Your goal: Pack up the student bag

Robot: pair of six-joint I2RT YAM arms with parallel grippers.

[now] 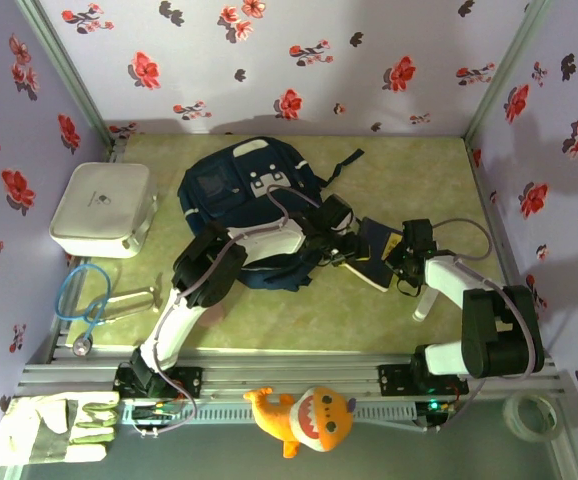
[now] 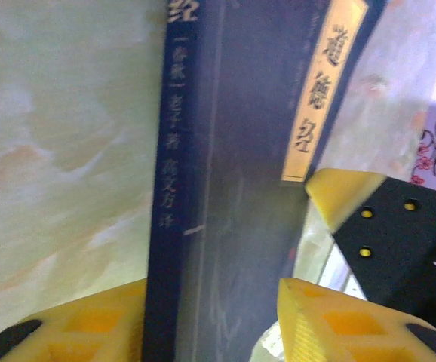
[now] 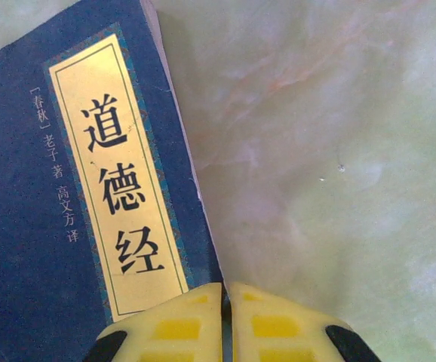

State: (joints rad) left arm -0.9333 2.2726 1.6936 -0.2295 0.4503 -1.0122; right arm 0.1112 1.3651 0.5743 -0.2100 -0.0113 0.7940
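I see the student bag [image 1: 244,190] lying flat at the back of the worktop [image 1: 389,320], near the middle. Its dark strap trails toward the back right. Just to the right of it is a blue book [image 1: 374,258] with a yellow label. Both arms meet at this book.

My left end effector [image 2: 210,302] is partly open. The book sits between its two yellow fingers [image 2: 90,324], one on each side, so it looks like it is closing on the book.

My right end effector [image 3: 225,290] is at the book's other end, by a corner of the cover. Its fingers are pressed close together with only a thin crack between them. I cannot tell if they pinch the cover.

A white box [image 1: 99,205] sits at the left, well apart from the bag, with a blue stethoscope [image 1: 77,300] in front of it. A plush shark [image 1: 304,415], a glove [image 1: 54,428] and a roll of tape [image 1: 531,416] lie by the near rail.
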